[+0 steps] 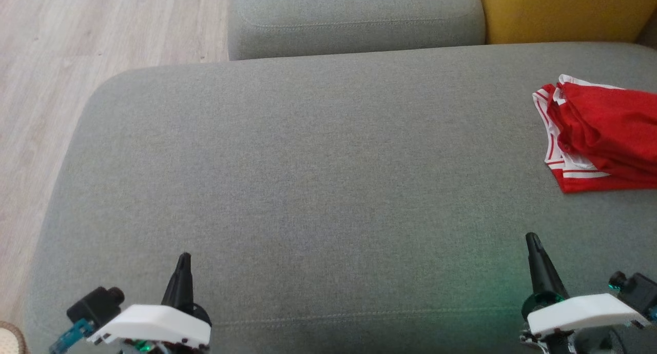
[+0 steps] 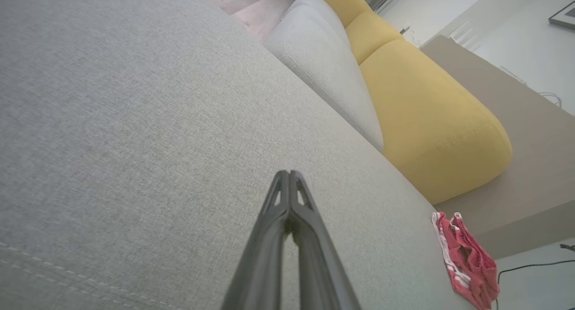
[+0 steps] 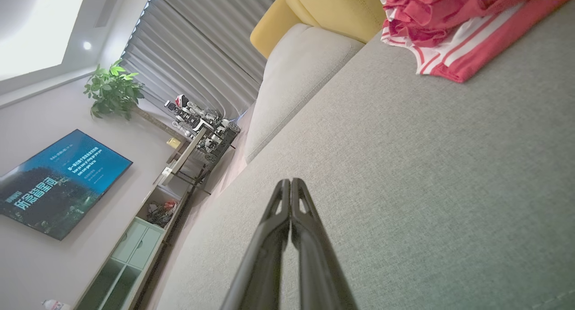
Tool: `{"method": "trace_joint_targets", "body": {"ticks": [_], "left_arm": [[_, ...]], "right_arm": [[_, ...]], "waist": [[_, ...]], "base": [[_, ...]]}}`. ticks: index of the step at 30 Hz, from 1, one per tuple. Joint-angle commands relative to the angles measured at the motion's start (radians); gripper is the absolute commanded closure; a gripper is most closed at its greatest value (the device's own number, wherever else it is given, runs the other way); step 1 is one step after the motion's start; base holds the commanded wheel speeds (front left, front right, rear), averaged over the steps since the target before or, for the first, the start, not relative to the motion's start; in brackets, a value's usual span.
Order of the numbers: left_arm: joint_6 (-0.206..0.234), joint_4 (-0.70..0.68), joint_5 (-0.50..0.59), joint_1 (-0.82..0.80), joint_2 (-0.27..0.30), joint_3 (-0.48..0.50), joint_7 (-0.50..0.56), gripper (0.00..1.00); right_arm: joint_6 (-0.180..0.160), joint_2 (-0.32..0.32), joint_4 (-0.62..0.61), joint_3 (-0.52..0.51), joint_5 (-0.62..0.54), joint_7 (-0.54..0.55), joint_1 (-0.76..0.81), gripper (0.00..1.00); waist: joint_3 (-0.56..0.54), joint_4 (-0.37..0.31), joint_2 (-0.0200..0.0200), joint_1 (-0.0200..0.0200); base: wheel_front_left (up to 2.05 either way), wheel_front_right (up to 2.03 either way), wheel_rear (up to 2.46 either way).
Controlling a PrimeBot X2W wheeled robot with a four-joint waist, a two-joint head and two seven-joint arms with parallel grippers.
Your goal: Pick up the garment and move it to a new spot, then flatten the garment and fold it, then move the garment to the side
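The garment (image 1: 600, 138) is a red piece with white stripes, lying folded at the right edge of the grey sofa seat (image 1: 308, 179). It also appears as the garment (image 2: 467, 263) low at the right in the left wrist view and as the garment (image 3: 458, 27) at the top right in the right wrist view. My left gripper (image 1: 183, 257) hangs shut over the seat's front left, far from the cloth. My right gripper (image 1: 532, 238) is shut too, a short way in front of the garment, not touching it. Both hold nothing.
A grey back cushion (image 1: 354, 20) and a yellow cushion (image 1: 564, 10) stand behind the seat. Wooden floor (image 1: 61, 61) lies off the left side. A TV (image 3: 58, 184), a low cabinet (image 3: 130, 251) and a potted plant (image 3: 112, 90) line the far wall.
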Motion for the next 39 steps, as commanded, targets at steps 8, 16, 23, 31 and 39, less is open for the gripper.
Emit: {"method": "trace_joint_targets", "body": {"ticks": [8,16,23,31,39], "left_arm": [[-0.033,-0.013,-0.125,-0.076,0.012,0.059,0.025,1.0],[-0.057,0.0,-0.227,-0.096,0.012,0.085,0.048,1.0],[-0.075,0.011,-0.304,-0.111,0.012,0.104,0.065,1.0],[-0.101,0.026,-0.418,-0.133,0.012,0.134,0.091,1.0],[-0.125,0.04,-0.519,-0.153,0.011,0.161,0.114,1.0]], "right_arm": [[0.0,-0.022,-0.023,-0.001,0.121,0.027,-0.07,1.0],[0.0,-0.023,-0.016,-0.005,0.217,0.049,-0.085,1.0],[0.0,-0.024,-0.012,-0.009,0.288,0.066,-0.097,1.0],[0.0,-0.025,-0.004,-0.014,0.396,0.092,-0.115,1.0],[0.0,-0.026,0.002,-0.019,0.491,0.115,-0.13,1.0]], "waist": [[0.005,-0.002,-0.0001,0.0],[0.01,-0.004,-0.0001,0.0],[0.013,-0.005,-0.0001,0.0],[0.018,-0.007,-0.0001,0.0],[0.023,-0.009,-0.0001,0.0]], "base": [[0.0,0.0,0.0],[0.0,0.0,0.0],[0.0,0.0,0.0],[0.0,0.0,0.0],[0.0,0.0,0.0]]}}
